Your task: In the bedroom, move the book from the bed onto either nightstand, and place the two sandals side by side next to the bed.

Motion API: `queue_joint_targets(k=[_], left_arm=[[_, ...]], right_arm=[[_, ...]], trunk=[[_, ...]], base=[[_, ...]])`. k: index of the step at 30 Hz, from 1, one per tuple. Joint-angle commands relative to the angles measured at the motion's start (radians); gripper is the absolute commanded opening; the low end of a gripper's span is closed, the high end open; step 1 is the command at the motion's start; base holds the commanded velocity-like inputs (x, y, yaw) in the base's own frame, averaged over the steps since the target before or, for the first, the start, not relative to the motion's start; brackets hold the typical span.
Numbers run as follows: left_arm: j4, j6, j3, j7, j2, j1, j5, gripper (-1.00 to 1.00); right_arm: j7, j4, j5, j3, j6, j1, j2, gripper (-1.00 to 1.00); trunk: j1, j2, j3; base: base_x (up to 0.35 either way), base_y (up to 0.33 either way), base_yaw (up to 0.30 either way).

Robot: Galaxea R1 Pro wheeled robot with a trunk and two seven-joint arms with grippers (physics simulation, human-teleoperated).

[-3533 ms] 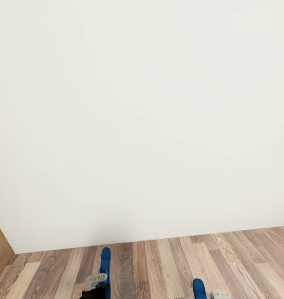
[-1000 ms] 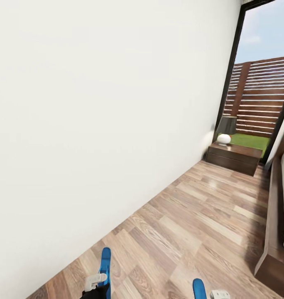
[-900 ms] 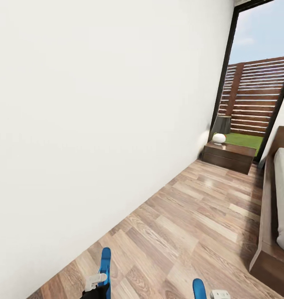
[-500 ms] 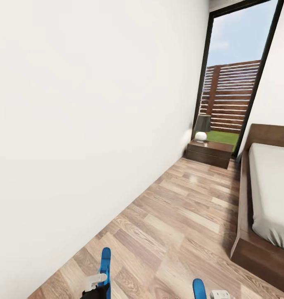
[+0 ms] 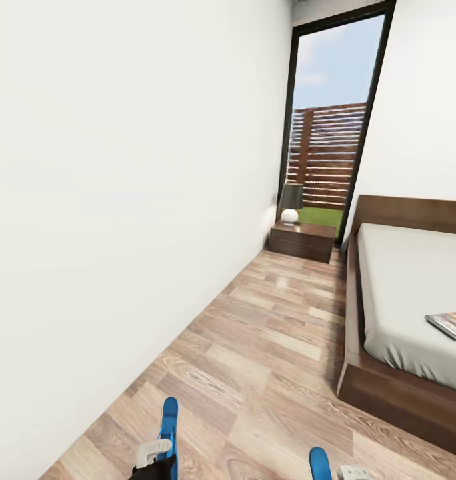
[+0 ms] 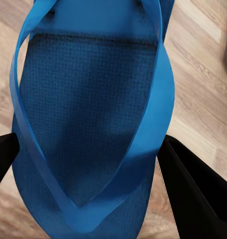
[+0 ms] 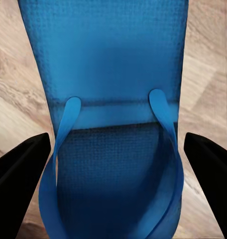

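We carry one flat bright blue sandal [image 6: 88, 124] in our left gripper [image 6: 93, 164]: its two black fingers sit on either side of the sole, closed in against its edges, and in the head view that sandal stands low at the left of the wood-plank floor [image 5: 268, 347]. Our right gripper [image 7: 113, 159] holds the second blue sandal [image 7: 113, 89] between its black fingers in the same way, though the wrist view shows a little floor between each finger and the sole, so we judge it gripped rather than see the contact. Neither sandal has been set down by the low double bed with the pale grey mattress and dark brown frame [image 5: 401, 373], which lies ahead to our right. The small thin paperback book [image 5: 449, 324] rests on the mattress, near the right edge of the head view, so that part is undone too. The low dark brown nightstand [image 5: 303, 241] stands at the far end by the tall window, carrying a small lamp [image 5: 291, 202]. As we judge it, both sandals are collected, while both placements and the book move remain.
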Motion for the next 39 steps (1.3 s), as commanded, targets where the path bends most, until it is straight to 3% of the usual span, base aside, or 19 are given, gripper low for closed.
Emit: queue_joint_targets(k=[1,39], left_arm=[[0.001,0.0,0.008,-0.007,0.0,0.0,0.003,-1.0],[0.001,0.0,0.008,-0.007,-0.002,0.0,0.003,-1.0]], right_arm=[[0.005,0.001,0.007,-0.009,-0.002,-0.001,0.0,-1.0],[0.005,0.002,0.007,-0.009,-0.003,-0.001,0.0,-1.0]], trunk=[[0.0,0.0,-0.001],[0.0,0.0,-0.001]], base=[[0.0,0.0,-0.3],[0.0,0.0,-0.3]])
